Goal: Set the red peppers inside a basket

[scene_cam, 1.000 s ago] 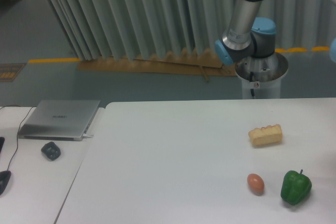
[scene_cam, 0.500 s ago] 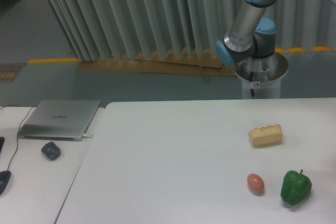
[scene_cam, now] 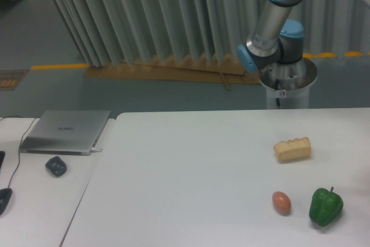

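Red peppers and basket lie outside the camera's view, and the gripper is cut off too, so its jaw state cannot be told. Only the arm point(scene_cam: 272, 24) shows, rising behind the white table point(scene_cam: 191, 172) and leaving the picture at the top right. Left of the table's seam rests a closed silver laptop point(scene_cam: 65, 131) (its lid marking is too faint to read). Toward the table's right edge sit a tan bread piece point(scene_cam: 292, 148), a green bell pepper point(scene_cam: 325, 206), and just left of it a brown egg point(scene_cam: 281, 202).
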Robot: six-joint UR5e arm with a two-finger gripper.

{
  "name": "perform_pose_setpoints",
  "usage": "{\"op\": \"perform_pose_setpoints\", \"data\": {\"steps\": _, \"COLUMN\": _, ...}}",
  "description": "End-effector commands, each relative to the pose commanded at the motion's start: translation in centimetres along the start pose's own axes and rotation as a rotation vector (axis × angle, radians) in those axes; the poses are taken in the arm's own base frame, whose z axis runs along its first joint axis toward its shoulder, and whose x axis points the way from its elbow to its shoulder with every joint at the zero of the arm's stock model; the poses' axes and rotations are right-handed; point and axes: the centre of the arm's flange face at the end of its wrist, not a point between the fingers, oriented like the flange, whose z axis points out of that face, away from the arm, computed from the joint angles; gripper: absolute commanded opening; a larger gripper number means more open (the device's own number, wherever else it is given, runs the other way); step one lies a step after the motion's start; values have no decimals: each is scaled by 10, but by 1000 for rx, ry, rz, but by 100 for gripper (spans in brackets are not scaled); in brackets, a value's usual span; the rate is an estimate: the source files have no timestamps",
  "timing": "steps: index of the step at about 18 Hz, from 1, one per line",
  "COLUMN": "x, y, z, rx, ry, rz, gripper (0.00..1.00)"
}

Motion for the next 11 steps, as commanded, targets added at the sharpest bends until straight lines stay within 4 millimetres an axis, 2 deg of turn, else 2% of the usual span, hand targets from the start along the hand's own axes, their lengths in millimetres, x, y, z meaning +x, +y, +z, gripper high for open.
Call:
{"op": "perform_pose_setpoints", "data": {"steps": 1, "x": 16, "y": -11, "z": -6, "rx": -9, "ry": 37, "rz": 11, "gripper": 100}}
{"op": "perform_pose_setpoints", "data": {"steps": 3, "x": 46, "y": -31, "z": -5, "rx": -41, "ry": 111, "rz": 24, "gripper": 100}}
{"op": "perform_pose_setpoints", "data": {"steps": 5, "x": 83, "y": -53, "z": -17, "rx": -32, "ry": 148, "rz": 47, "gripper": 100}}
{"op": "perform_pose_setpoints", "data": {"steps": 6, "x": 95, "y": -61, "z": -24, "rx": -7, "ry": 165, "rz": 61, "gripper": 100}}
{"op": "perform_pose_setpoints", "data": {"steps": 9, "x": 126, "y": -75, "z": -36, "rx": 9, "ry": 225, "rz": 100, "gripper": 100}}
{"op": "perform_pose_setpoints", "data": {"steps": 11, "x": 133, "y": -82, "z": -41, "rx": 65, "ry": 257, "rz": 100, "gripper": 100}}
